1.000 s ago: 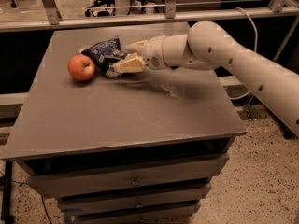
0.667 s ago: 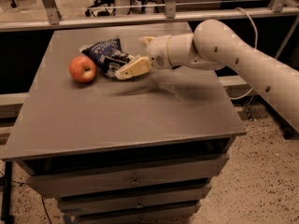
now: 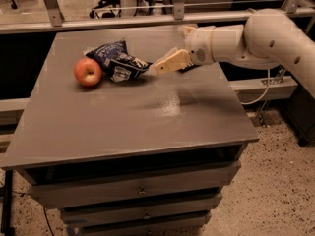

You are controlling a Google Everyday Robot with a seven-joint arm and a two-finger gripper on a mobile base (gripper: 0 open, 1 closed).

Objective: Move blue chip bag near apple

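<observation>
The blue chip bag [image 3: 117, 62] lies crinkled on the grey table [image 3: 128, 117] at the back left, its white panel facing front. The red-orange apple [image 3: 87, 72] sits just left of it, touching or nearly touching. My gripper [image 3: 165, 63] hovers just right of the bag, its tan fingers [image 3: 171, 63] pointing left toward it. The fingers are apart and hold nothing. A small gap separates the fingertips from the bag's right end.
A small dark object [image 3: 189, 68] lies on the table under my wrist. A metal rail [image 3: 123, 21] runs behind the table. Drawers [image 3: 140, 191] are below the tabletop. Office chairs stand on the floor at the back.
My gripper has drawn back to the right, off the bag. The bag stays beside the apple.
</observation>
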